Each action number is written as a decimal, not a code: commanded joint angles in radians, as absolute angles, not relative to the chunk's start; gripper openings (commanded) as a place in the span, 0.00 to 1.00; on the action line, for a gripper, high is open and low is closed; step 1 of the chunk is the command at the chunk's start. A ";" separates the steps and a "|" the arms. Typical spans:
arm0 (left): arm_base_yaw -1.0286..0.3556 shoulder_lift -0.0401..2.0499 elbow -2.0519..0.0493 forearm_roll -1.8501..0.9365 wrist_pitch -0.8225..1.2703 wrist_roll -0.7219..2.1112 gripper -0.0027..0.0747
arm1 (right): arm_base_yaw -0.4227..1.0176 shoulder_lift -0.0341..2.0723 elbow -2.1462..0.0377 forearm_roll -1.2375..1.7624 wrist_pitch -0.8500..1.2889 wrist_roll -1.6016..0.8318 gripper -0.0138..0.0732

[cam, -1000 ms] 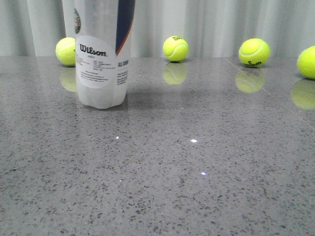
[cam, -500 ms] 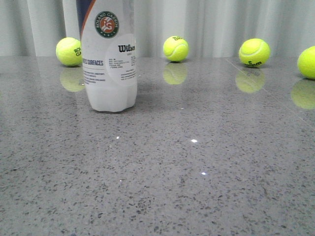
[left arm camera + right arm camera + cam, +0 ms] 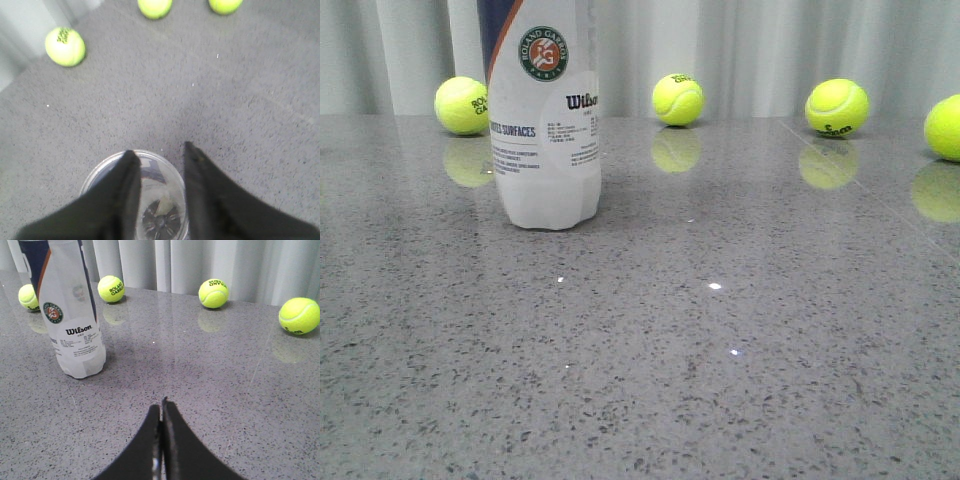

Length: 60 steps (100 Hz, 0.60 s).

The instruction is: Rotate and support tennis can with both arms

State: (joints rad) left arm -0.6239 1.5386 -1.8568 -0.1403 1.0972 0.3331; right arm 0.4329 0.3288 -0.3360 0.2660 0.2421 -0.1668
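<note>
The tennis can stands upright on the grey table at the left, its Roland Garros badge and Wilson logo facing front. Seen from above, its open silver rim lies under my left gripper. The jaws stand apart: one black finger crosses the can's mouth and the other sits at the rim's outer edge. Whether either finger touches the wall I cannot tell. My right gripper is shut and empty, low over the table, well away from the can.
Yellow-green tennis balls lie along the back of the table by the curtain: one behind the can, one at the centre, one to the right, and another at the right edge.
The can has turned about its axis: the Wilson label moved round and the Roland Garros badge now faces front. It also shifted slightly to the right.
</note>
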 commanded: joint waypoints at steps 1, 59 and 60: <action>-0.623 1.451 -1.784 -0.180 0.959 0.318 0.05 | 0.427 0.334 -0.362 0.270 0.171 -0.166 0.09; -0.623 0.947 -1.017 -0.228 0.530 0.318 0.01 | 0.427 0.334 -0.362 0.270 0.171 -0.166 0.09; -0.622 0.941 -1.012 -0.228 0.536 0.318 0.01 | 0.427 0.334 -0.362 0.270 0.171 -0.166 0.09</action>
